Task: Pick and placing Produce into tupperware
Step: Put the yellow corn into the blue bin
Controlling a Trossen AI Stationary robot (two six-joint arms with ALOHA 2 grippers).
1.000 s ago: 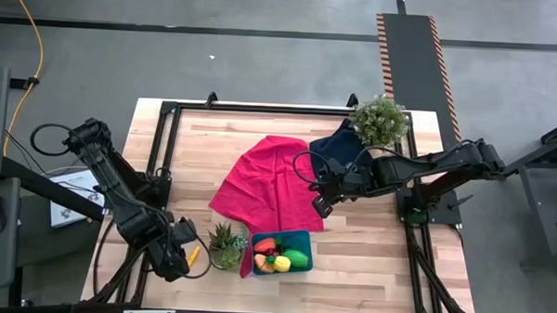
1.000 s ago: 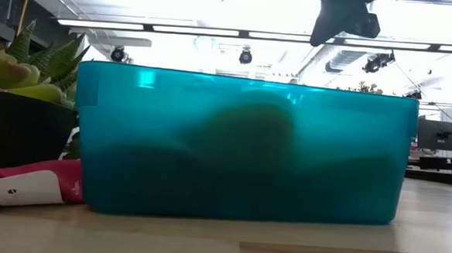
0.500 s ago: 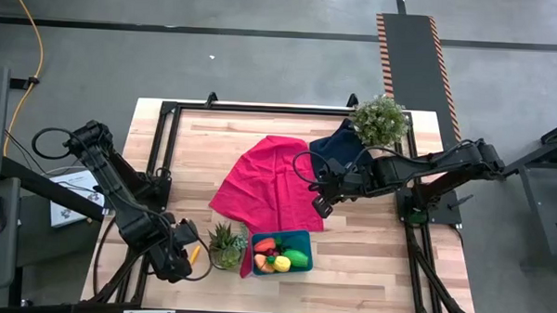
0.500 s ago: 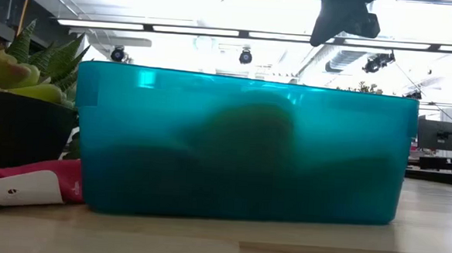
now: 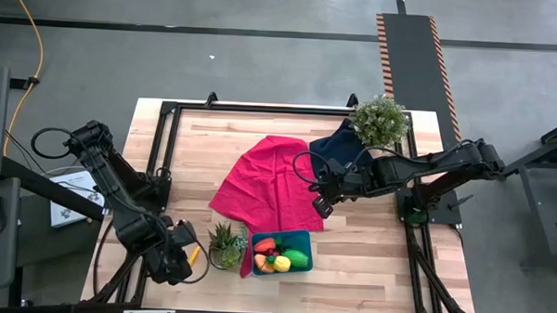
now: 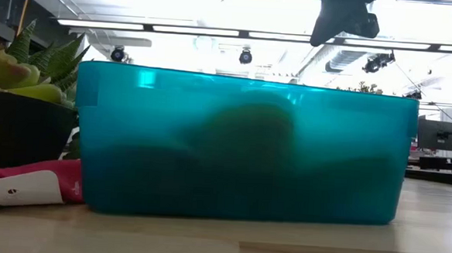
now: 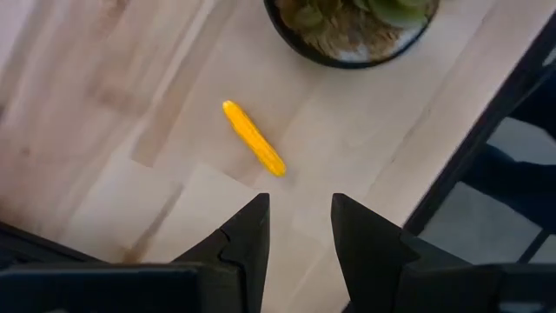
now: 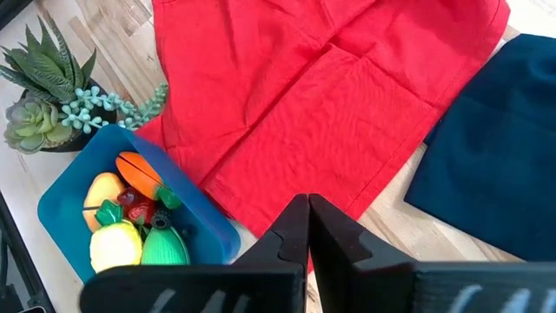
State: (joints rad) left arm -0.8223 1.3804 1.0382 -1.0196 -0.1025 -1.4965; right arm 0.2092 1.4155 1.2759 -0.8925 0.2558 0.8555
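Observation:
The teal tupperware (image 5: 283, 252) stands near the table's near edge and fills the low view (image 6: 241, 143). In it lie a red-orange carrot (image 8: 139, 174), a green oval (image 8: 163, 248), a yellow piece (image 8: 113, 245) and an orange piece (image 8: 101, 191). A thin yellow stick (image 7: 253, 149) lies flat on the wood left of a potted succulent (image 5: 224, 240), and it also shows in the high view (image 5: 193, 255). My left gripper (image 7: 300, 222) is open and empty above the wood just short of the stick; in the high view it (image 5: 178, 255) is at the near left. My right gripper (image 8: 307, 222) is shut and empty over the red cloth's right edge.
A red cloth (image 5: 268, 184) is spread mid-table, with a dark navy cloth (image 5: 339, 149) at its right. A bushy potted plant (image 5: 380, 121) stands at the far right. A black frame (image 5: 162, 171) runs around the table's edges. Bare wood lies right of the tupperware.

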